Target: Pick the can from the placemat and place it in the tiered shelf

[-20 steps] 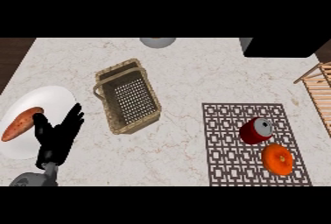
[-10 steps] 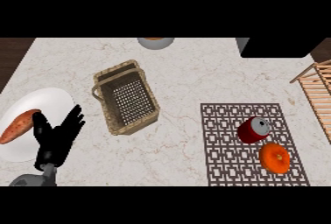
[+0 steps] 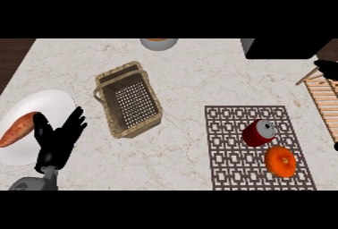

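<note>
A red can (image 3: 258, 133) stands upright on the dark patterned placemat (image 3: 228, 147), silver top facing up. Just below it on the mat sits an orange (image 3: 280, 161). The wooden tiered shelf (image 3: 323, 96) shows only partly at the right edge. My left hand (image 3: 58, 141) rests open at the lower left with its fingers up, far from the can. A small black part of my right hand (image 3: 327, 68) shows at the right edge over the shelf's top corner; most of it is out of view.
A wicker basket (image 3: 128, 105) stands in the middle of the counter. A white plate (image 3: 46, 105) with a sweet potato (image 3: 16, 129) lies at the left edge. A grey bowl (image 3: 159, 43) and a black block (image 3: 280, 48) are at the back.
A black bit of my right hand has come into view at the right edge by the shelf. The bowl at the back shows more. The left hand has not moved.
</note>
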### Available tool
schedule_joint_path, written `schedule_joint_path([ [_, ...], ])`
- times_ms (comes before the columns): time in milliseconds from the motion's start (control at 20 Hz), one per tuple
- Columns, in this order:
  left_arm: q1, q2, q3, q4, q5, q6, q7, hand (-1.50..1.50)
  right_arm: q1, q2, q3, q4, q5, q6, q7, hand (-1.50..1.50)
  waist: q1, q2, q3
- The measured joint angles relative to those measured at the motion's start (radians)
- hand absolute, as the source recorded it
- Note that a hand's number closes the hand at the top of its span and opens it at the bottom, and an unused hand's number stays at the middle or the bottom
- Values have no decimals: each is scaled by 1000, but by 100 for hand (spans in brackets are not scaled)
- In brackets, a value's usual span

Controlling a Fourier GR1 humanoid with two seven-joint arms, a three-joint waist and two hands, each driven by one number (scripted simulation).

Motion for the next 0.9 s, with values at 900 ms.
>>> schedule_joint_path([
  [900,22,-39,50,-9,-60,-48,-5,0,-6,218,155,-252,290,-51,465,-150,4,1,3],
])
